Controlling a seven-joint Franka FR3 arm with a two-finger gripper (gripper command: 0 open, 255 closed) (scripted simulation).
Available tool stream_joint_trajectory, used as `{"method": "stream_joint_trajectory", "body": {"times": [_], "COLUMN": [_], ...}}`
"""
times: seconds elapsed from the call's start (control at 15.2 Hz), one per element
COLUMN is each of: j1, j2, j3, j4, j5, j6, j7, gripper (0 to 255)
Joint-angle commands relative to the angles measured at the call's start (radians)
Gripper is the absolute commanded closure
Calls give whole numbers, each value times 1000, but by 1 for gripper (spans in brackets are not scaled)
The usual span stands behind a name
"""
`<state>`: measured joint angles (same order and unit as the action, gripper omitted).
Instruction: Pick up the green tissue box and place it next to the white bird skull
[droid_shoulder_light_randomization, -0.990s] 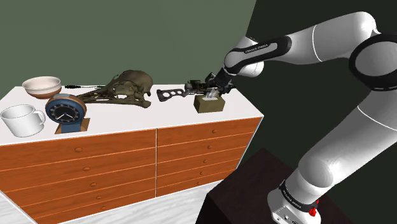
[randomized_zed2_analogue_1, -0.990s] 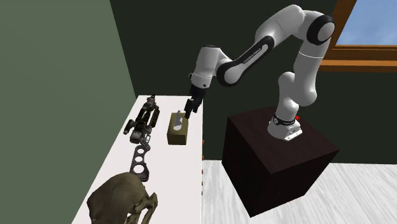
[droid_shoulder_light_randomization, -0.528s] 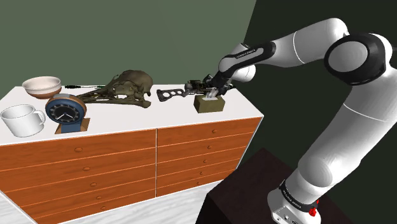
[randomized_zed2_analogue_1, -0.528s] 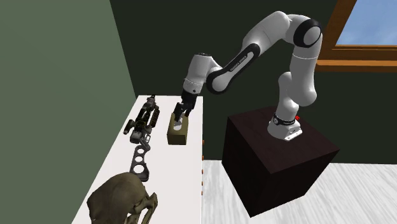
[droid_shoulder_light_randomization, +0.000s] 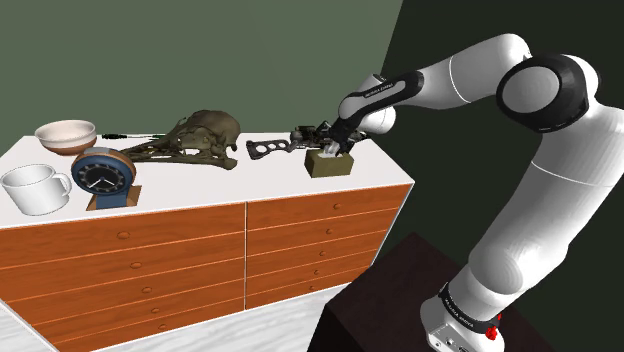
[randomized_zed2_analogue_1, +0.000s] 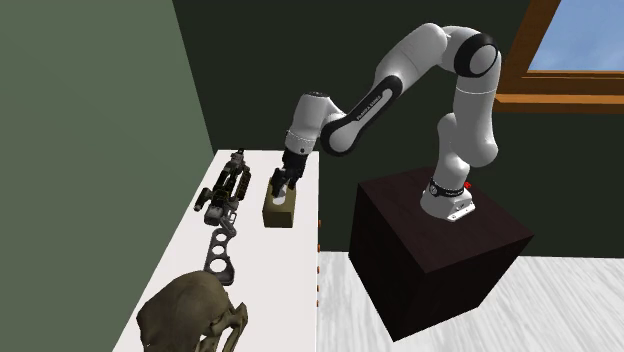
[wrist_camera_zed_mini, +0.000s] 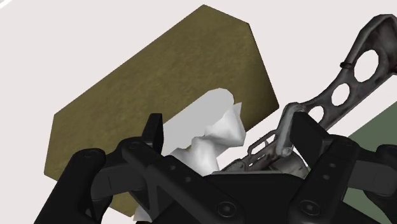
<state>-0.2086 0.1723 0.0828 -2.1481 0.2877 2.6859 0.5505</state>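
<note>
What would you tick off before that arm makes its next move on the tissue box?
1. Fingers open: ok, they stand apart.
2. Gripper above the tissue box: ok, over its white tissue.
3. Box squared to the fingers: not ok, it lies slanted across them in the wrist view.
4. Clearance from the black tool beside the box: cannot tell, it lies close by one finger.
5. Box gripped: not ok, not yet clasped.
6. Room beside the dark skull: ok, bare dresser top in front of it.
</note>
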Motion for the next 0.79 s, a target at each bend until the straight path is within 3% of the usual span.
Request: {"method": "stream_joint_trajectory", "body": {"times": [0.0, 0.2, 0.26, 0.73], "j1": [0, 0, 0, 0], "j2": [1, 0, 0, 0], "j3": [0, 0, 0, 0], "j4": [0, 0, 0, 0], "j5": [0, 0, 0, 0], "j6": [0, 0, 0, 0], "j7": [0, 0, 0, 0], "gripper": [0, 0, 255, 255]}}
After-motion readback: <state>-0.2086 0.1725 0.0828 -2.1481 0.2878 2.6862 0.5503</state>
